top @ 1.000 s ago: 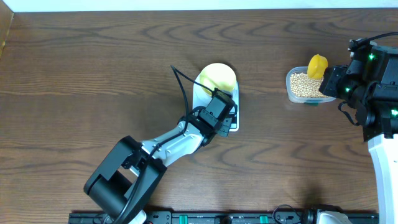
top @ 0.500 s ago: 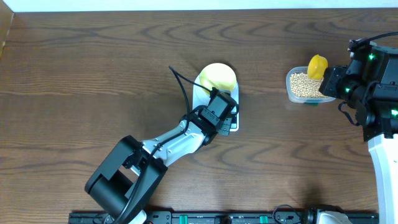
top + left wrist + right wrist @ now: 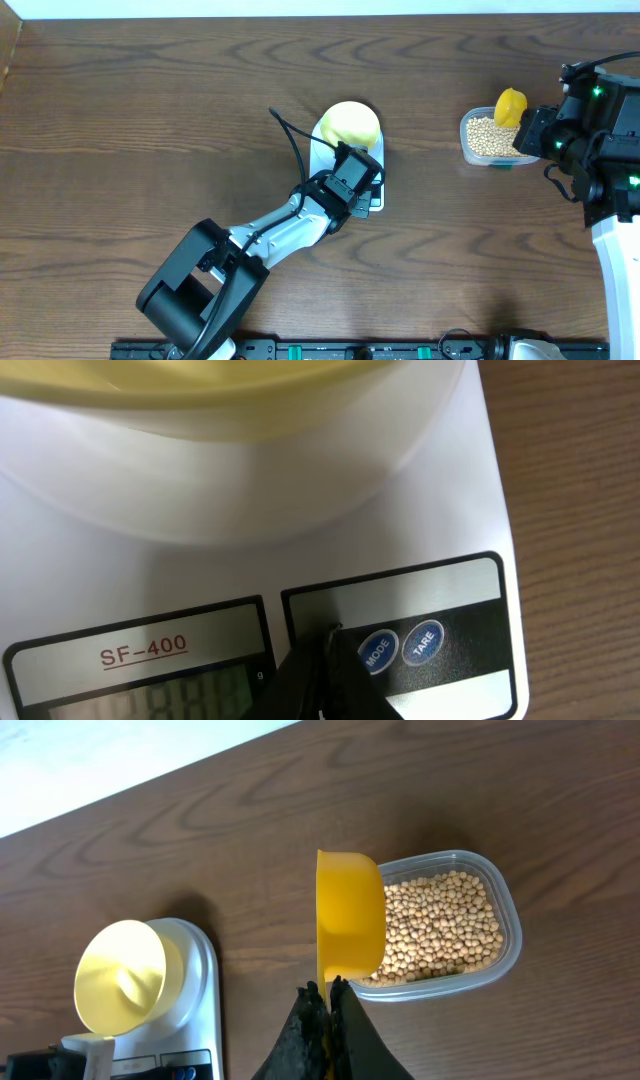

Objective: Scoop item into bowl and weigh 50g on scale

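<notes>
The white scale (image 3: pixel 440 510) lies flat near the middle of the desk (image 3: pixel 150 120), with its display side toward the near edge (label SF-400). The pale yellow bowl (image 3: pixel 350 124) stands upright and empty on its platform. The tan beans (image 3: pixel 487 136) lie in a clear tub (image 3: pixel 465 140), well apart at the right.

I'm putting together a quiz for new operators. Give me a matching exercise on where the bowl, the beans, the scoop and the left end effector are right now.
Things:
1. bowl
2. beans
3. scoop
4. left end effector

Places:
A. in the clear tub
B. at the front panel of the scale, beside the MODE button
C. on top of the scale
D. held by the right end effector

Pairs: 1-C, 2-A, 3-D, 4-B
</notes>
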